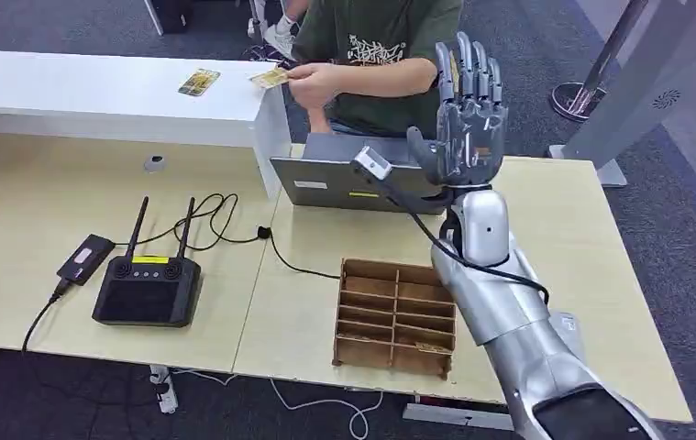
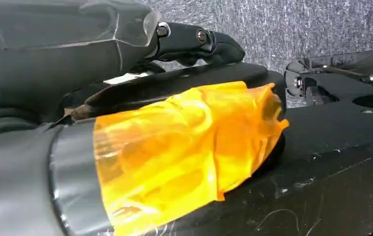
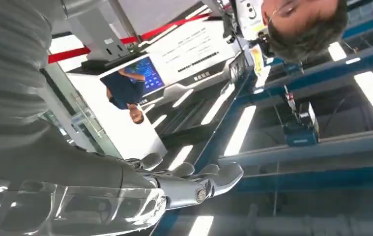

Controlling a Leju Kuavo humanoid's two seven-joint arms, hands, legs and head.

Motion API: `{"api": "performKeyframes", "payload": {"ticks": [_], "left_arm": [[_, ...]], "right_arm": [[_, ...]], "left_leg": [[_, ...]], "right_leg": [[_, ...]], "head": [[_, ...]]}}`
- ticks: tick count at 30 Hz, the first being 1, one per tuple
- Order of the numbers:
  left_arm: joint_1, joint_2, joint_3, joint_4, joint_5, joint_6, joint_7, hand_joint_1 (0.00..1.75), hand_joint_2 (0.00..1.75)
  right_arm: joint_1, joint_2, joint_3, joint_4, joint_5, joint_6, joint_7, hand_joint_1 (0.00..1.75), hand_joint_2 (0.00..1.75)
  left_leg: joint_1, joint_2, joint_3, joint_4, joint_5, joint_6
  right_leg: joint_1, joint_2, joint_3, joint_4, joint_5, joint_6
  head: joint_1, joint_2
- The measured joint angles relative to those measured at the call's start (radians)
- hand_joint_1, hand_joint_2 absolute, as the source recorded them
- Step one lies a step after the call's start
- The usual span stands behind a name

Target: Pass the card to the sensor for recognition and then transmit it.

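Note:
A person's hand (image 1: 314, 82) holds a yellow card (image 1: 270, 78) over the end of the white counter (image 1: 69, 92). A second yellow card (image 1: 199, 82) lies flat on that counter. My right hand (image 1: 468, 110) is raised in front of the person, fingers upright and spread, holding nothing; in the right wrist view its fingers (image 3: 194, 182) stretch out bare. A small black box (image 1: 85, 258) on a cable lies at the table's left. My left hand (image 2: 174, 142), wrapped in orange tape, hangs low with a dark finger (image 2: 194, 42) extended and nothing in it.
A grey laptop (image 1: 344, 179) stands just below my right hand. A wooden compartment box (image 1: 394, 316) sits near the table's front edge. A black controller with two antennas (image 1: 147, 289) and trailing cables (image 1: 225, 225) lie to the left. A grey stand (image 1: 637, 82) rises at far right.

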Motion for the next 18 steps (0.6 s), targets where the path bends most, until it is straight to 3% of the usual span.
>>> {"api": "performKeyframes", "payload": {"ticks": [11,18], "left_arm": [[0.006,0.001,0.029,0.0,0.038,0.008,-0.013,0.0,0.0],[0.012,0.002,0.056,0.0,0.063,0.017,-0.024,0.0,0.0]], "right_arm": [[0.128,-0.041,-0.034,-0.199,-0.166,0.0,-0.079,0.0,1.75],[0.264,-0.061,-0.083,-0.333,-0.264,0.0,-0.127,0.0,1.75]], "left_leg": [[0.0,0.0,0.0,0.0,0.0,0.0],[0.0,0.0,0.0,0.0,0.0,0.0]], "right_leg": [[0.0,0.0,0.0,0.0,0.0,0.0],[0.0,0.0,0.0,0.0,0.0,0.0]], "head": [[0.0,0.0],[0.0,0.0]]}}
